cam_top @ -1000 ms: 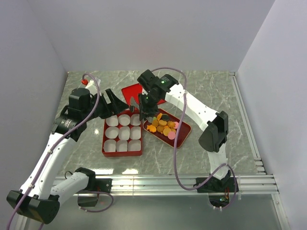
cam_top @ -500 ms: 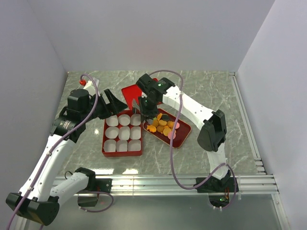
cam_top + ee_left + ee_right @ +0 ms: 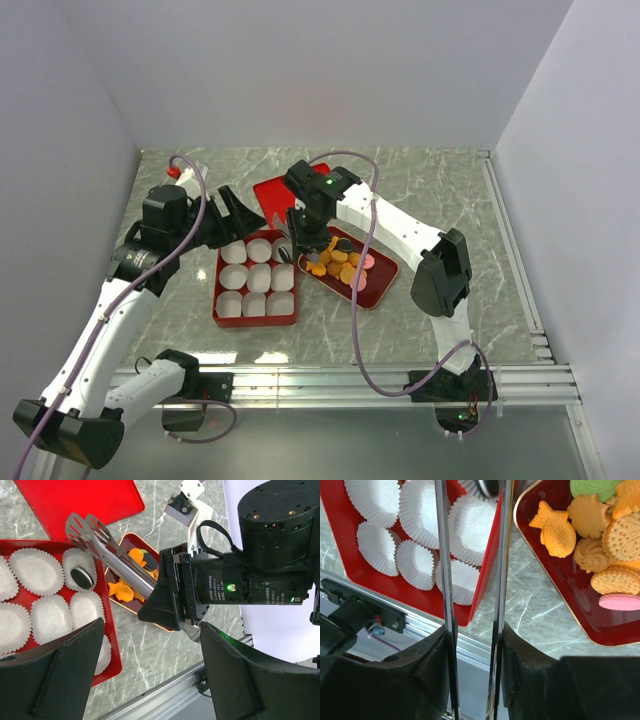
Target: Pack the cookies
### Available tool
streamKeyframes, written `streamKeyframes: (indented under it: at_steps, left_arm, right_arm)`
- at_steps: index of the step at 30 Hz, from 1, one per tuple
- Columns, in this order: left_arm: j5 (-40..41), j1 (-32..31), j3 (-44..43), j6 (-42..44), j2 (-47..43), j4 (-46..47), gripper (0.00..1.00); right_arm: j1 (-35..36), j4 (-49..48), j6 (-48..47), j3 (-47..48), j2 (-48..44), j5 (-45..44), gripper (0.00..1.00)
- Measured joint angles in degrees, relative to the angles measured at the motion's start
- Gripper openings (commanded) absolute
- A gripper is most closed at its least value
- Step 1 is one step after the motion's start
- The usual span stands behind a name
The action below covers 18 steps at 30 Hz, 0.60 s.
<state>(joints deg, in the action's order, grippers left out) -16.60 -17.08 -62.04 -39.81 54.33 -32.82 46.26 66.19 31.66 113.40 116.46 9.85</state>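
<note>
On the counter (image 3: 450,200) a red box (image 3: 255,321) of paper cups (image 3: 30,570) sits just beside the tray (image 3: 555,616) heaped with cookies (image 3: 600,535); one black cookie (image 3: 81,577) lies in a cup. The left jaws gape wide, empty; the right jaws clamp tongs (image 3: 107,550), tips apart and bare. Cookies look light, stiff, crumbly, so pinch gently by the edges; the wrist label (image 3: 222,596) print is too small to read.

The cookies (image 3: 592,515) are mostly orange; some are green, pink, or black with white filling. The paper cups (image 3: 370,497) are white and pleated. The box (image 3: 114,645), lid (image 3: 75,500) and tray (image 3: 570,620) are red, the tray with a gold rim. The table (image 3: 530,610) is grey marble with white veins. The tongs (image 3: 117,562) are silver.
</note>
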Motion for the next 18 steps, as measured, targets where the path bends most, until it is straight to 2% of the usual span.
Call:
streamKeyframes:
  at_steps: [13, 18]
  left_arm:
    - [0.0, 0.0, 0.0, 0.0, 0.3, 0.0, 0.84]
    - [0.0, 0.0, 0.0, 0.0, 0.6, 0.0, 0.84]
  right_arm:
    - [-0.6, 1.0, -0.4, 0.9, -0.5, -2.4, 0.45]
    - [-2.7, 0.2, -0.8, -5.5, -7.6, -4.6, 0.45]
